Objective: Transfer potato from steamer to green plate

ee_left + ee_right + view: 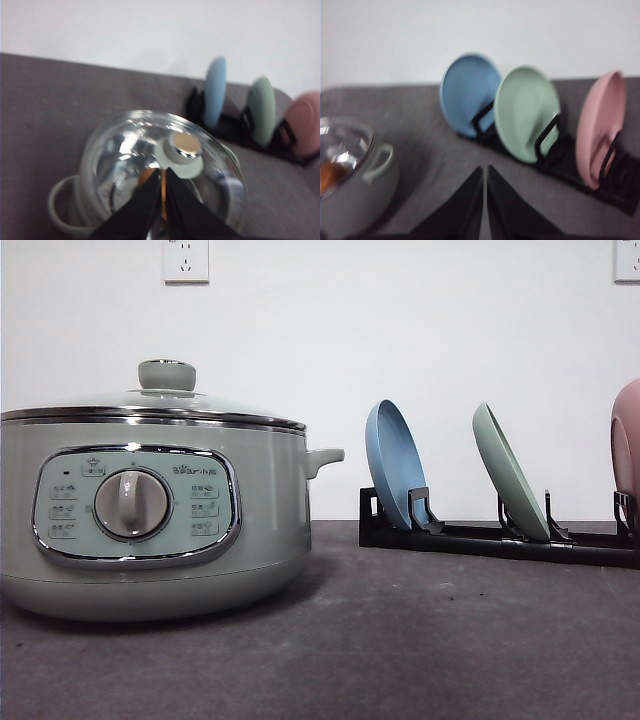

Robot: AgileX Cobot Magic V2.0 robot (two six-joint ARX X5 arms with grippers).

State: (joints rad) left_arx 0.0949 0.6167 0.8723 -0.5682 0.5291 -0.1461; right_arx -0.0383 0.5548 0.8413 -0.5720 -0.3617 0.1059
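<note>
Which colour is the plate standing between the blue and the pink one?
Pale green, clearest in the right wrist view.

Lab mock-kitchen: steamer (150,510), plate rack (500,538)

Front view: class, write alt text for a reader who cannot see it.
A sage-green steamer with its glass lid on stands at the left of a dark table. To its right, a black rack holds a blue plate, a green plate and a pink plate on edge.
</note>
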